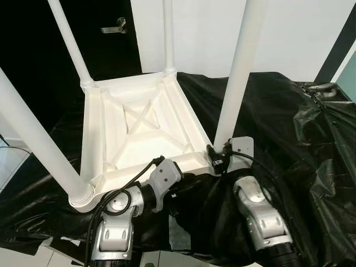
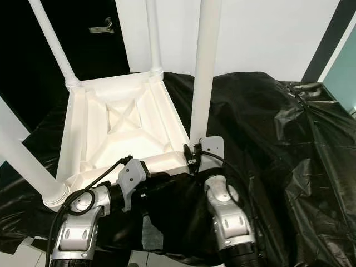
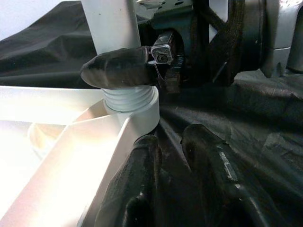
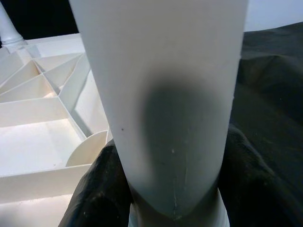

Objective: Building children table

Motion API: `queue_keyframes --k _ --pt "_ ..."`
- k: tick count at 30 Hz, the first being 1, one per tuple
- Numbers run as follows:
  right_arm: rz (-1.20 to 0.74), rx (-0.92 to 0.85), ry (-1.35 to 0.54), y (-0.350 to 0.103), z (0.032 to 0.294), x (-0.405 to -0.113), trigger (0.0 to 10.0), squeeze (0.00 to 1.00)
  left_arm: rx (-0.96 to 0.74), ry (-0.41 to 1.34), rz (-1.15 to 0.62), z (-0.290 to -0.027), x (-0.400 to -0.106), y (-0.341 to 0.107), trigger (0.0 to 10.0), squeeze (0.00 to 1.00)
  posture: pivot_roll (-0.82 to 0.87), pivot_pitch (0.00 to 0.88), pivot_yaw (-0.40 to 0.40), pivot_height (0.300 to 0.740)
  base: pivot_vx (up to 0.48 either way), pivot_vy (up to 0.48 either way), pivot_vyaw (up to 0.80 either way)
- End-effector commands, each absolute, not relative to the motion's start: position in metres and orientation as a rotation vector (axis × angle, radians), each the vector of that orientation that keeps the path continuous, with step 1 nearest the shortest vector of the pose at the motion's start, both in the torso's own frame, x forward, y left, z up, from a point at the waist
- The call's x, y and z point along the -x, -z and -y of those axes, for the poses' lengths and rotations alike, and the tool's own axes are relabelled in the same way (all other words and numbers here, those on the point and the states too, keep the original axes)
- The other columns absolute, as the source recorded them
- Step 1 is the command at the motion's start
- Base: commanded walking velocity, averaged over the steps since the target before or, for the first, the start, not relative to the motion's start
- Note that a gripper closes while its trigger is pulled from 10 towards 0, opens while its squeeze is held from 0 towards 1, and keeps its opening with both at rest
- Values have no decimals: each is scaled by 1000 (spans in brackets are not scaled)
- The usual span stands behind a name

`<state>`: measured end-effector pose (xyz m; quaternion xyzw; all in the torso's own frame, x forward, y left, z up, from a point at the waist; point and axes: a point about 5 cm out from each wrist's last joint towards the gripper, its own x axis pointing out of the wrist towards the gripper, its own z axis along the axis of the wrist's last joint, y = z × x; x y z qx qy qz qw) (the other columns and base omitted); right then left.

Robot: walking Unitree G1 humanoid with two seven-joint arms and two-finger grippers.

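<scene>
the white table top lies upside down on the black sheet so legs screw in from above. the right claw pinches the near-right corner leg at its base, probably turning it. the left claw, fingers nearly together and holding nothing, rests against the near edge, probably bracing it.

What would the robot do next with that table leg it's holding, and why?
Probably keep twisting the near right leg tighter. The right gripper is clamped round its base, and screw threads there stand above the socket of the upturned tabletop, so it seems not fully seated. The left gripper rests by that corner.
</scene>
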<state>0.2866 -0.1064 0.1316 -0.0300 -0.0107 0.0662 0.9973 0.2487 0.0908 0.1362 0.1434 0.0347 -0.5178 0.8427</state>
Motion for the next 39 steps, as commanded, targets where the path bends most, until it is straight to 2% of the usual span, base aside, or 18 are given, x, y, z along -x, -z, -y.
queue_keyframes --k 1,7,8,9,10,16,20,23,28,29,30,31,35,36,39 --pt "16 72 -103 -132 110 -285 10000 0 -302 800 -29 -97 -261 -140 10000 0 67 0 -4 740 0 0 0" --pt "3 78 -85 -130 111 -282 10000 0 -305 805 -31 -97 -260 -139 10000 0 66 0 -5 740 0 0 0" --pt "3 81 -81 -130 112 -281 10000 263 -306 805 -32 -97 -260 -139 10000 0 66 0 -5 740 0 0 0" --pt "3 81 -81 -130 112 -281 10000 263 -306 805 -32 -97 -260 -139 10000 0 66 0 -5 740 0 0 0" --pt "10 89 -85 -131 114 -282 10000 1000 -307 807 -33 -97 -260 -139 10000 0 65 0 -5 740 0 0 0" --pt "30 107 -138 -134 121 -279 10000 1000 -312 813 -32 -97 -260 -139 10000 0 66 0 -7 740 0 0 0" --pt "53 129 -220 -136 131 -277 10000 1000 -318 813 -32 -98 -260 -139 10000 0 64 0 -2 740 0 0 0" --pt "71 144 -359 -138 143 -280 10000 1000 -320 812 -31 -99 -262 -140 10000 0 60 0 4 740 0 0 0" --pt "65 147 -445 -139 149 -287 10000 1000 -319 814 -30 -99 -262 -140 10000 0 59 0 5 740 0 0 0" --pt "61 160 -559 -141 146 -290 10000 510 -319 818 -29 -98 -263 -141 10000 0 55 0 13 740 0 0 0" --pt "61 160 -559 -141 146 -290 10000 510 -319 818 -29 -98 -263 -141 10000 0 55 0 13 740 0 0 0" --pt "50 212 -663 -141 144 -294 10000 0 -322 820 -28 -98 -263 -141 10000 0 55 0 13 740 0 0 0" --pt "37 266 -724 -141 143 -300 10000 0 -321 822 -27 -98 -264 -141 10000 0 59 0 13 740 0 0 0" --pt "25 286 -752 -139 143 -302 8275 0 -322 820 -28 -98 -264 -141 10000 0 61 0 15 740 0 0 0" --pt "17 300 -772 -138 143 -304 8275 0 -324 819 -28 -98 -264 -141 10000 0 63 0 14 740 0 0 0"
